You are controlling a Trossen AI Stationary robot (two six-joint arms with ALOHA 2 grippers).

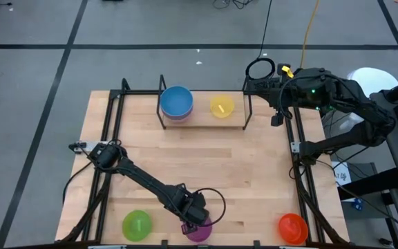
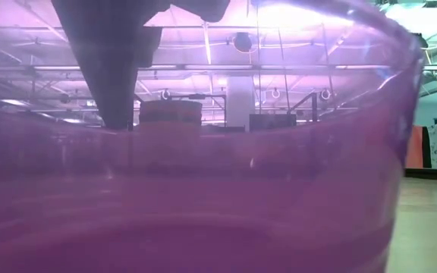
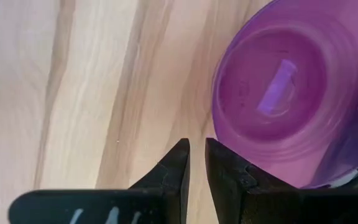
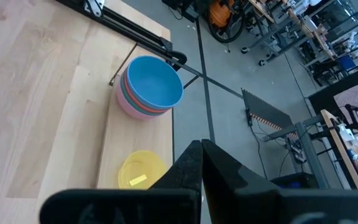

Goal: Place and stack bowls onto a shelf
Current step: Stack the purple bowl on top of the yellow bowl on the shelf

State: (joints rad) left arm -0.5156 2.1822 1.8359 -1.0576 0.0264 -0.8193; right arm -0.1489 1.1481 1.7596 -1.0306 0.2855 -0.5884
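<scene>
The purple bowl (image 1: 200, 232) (image 3: 278, 93) stands upright on its base at the table's near edge and fills the low view (image 2: 203, 189). My left gripper (image 1: 191, 216) (image 3: 197, 163) hangs above the table just beside its rim, fingers shut but for a narrow slit. On the shelf (image 1: 202, 116) (image 4: 104, 143) a stack topped by the blue bowl (image 1: 176, 101) (image 4: 154, 81) sits over a pink one, with the yellow bowl (image 1: 222, 106) (image 4: 142, 171) beside it. My right gripper (image 1: 276, 116) (image 4: 202, 152) waits, shut, off the shelf's right end. My left gripper points down from above with one finger (image 3: 225, 171) right beside the purple bowl's rim (image 3: 224, 134). I cannot tell whether it touches the rim. The bowl stands flat on the table.
A green bowl (image 1: 137, 225) and a red bowl (image 1: 292, 227) stand on the near edge, left and right of the purple one. Black frame rails (image 1: 297, 159) run along both table sides. Bare wood (image 1: 206, 159) lies between the shelf and the near row.
</scene>
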